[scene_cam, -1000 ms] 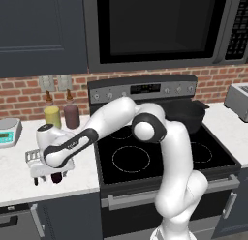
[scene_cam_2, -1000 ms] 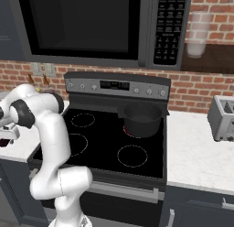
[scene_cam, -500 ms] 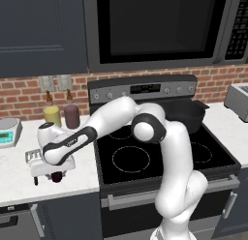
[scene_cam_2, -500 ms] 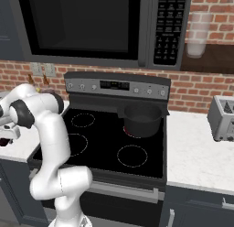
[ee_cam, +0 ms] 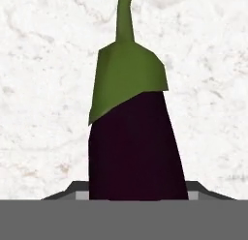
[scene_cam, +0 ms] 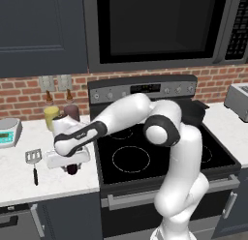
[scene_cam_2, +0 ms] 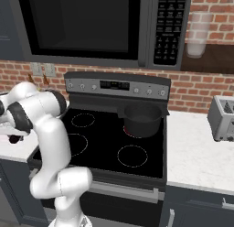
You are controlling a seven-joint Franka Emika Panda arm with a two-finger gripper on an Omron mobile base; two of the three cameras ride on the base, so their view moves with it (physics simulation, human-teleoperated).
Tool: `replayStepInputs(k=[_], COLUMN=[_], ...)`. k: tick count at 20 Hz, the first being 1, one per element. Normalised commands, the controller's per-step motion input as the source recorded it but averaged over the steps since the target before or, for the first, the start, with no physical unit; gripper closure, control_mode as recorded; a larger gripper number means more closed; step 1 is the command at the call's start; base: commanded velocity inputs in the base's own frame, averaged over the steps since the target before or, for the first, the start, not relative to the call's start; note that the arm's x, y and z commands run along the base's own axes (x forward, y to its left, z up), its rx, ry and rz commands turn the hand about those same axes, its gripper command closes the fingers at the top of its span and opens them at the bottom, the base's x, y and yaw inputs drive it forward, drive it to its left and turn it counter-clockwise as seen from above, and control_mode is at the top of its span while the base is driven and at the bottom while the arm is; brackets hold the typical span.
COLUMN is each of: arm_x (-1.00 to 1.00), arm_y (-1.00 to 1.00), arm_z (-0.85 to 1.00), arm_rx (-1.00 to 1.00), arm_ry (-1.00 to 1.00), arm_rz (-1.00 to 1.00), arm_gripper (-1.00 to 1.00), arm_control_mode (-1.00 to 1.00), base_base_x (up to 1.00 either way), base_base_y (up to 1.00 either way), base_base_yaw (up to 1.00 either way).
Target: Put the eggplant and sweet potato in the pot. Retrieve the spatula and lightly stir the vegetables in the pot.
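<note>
Arm reaching low over white counter [scene_cam: 19, 178], gripper [scene_cam: 71, 168] pointing down, fingers closing half-shut around dark purple eggplant [ee_cam: 136, 146], green-capped stem jutting beyond fingertips.

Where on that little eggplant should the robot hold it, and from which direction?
Probably from above, across the thick purple body of the eggplant, with the fingers on its two long sides. The gripper already holds it that way above the white counter, and the body is wider and steadier than the thin green stem.
</note>
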Motion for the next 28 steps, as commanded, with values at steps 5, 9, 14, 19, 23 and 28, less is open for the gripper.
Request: replayStepInputs(k=[5,9,14,19,23,28], arm_x=[0.0,0.0,0.0,0.0,0.0,0.02], arm_y=[-1.0,-1.0,-1.0,-1.0,-1.0,-0.95], arm_z=[0.36,0.38,0.47,0.56,0.69,0.7], arm_rx=[0.0,0.01,0.03,0.04,0.08,0.1], arm_ry=[-0.06,-0.12,-0.15,-0.11,-0.16,-0.19], arm_rz=[-0.14,-0.13,-0.13,-0.13,-0.1,-0.06], arm_gripper=[1.0,1.0,1.0,1.0,1.0,1.0], arm_control_mode=[-1.0,-1.0,-1.0,-1.0,-1.0,-1.0], base_base_x=[0.0,0.0,0.0,0.0,0.0,0.0], base_base_y=[0.0,0.0,0.0,0.0,0.0,0.0], base_base_yaw=[0.0,0.0,0.0,0.0,0.0,0.0])
